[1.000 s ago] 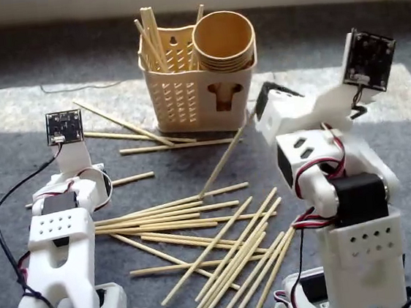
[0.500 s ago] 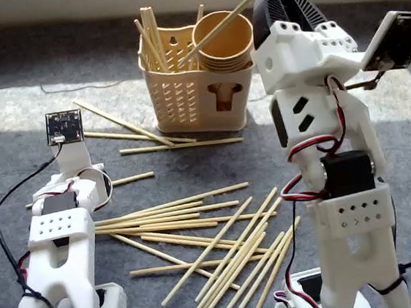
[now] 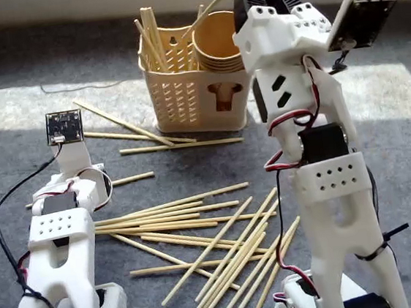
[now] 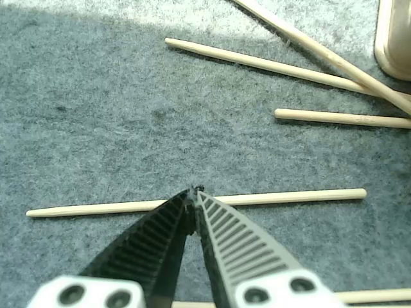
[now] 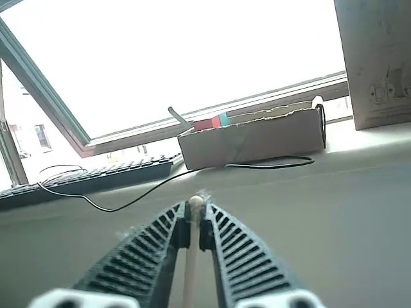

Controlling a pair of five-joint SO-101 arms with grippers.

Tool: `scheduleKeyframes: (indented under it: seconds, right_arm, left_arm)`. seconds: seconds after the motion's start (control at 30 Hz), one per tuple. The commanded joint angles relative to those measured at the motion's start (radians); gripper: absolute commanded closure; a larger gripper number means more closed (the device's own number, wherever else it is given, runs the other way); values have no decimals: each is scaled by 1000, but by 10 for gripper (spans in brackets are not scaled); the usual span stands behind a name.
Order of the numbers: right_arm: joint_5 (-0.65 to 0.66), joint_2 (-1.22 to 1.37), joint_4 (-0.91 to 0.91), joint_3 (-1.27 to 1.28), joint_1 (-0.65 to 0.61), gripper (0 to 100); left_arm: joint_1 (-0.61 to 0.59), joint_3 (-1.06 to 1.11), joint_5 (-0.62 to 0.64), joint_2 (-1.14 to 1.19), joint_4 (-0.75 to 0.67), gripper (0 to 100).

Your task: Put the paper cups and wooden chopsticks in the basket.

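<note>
Paper cups (image 3: pixel 217 42) stand in the basket's (image 3: pixel 185 101) right part, chopsticks (image 3: pixel 152 38) seemingly upright in its left; loose chopsticks (image 3: pixel 222 244) lie nearer.

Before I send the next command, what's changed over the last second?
The right gripper lifted a chopstick off the carpet, swung it up over the cups in the basket, then shifted left, jaws still shut on it. The left arm and the loose chopsticks stayed put.

There are 1 basket (image 3: pixel 185 97), 1 stack of paper cups (image 3: pixel 216 42), 2 arms (image 3: pixel 60 239) and over 20 wooden chopsticks (image 3: pixel 182 145).
</note>
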Motion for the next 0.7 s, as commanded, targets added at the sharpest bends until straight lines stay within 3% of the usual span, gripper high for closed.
scheduleKeyframes:
  seconds: [0.0,0.3,0.67]
  right_arm:
    - [114,8,-28,5,-28,993]
    - [285,13,-28,128,-145,993]
    - [354,24,-28,229,-209,991]
  left_arm:
    - [-15,-4,-8,-19,-15,976]
    - [-15,-4,-8,-19,-15,976]
    - [-15,-4,-8,-19,-15,976]
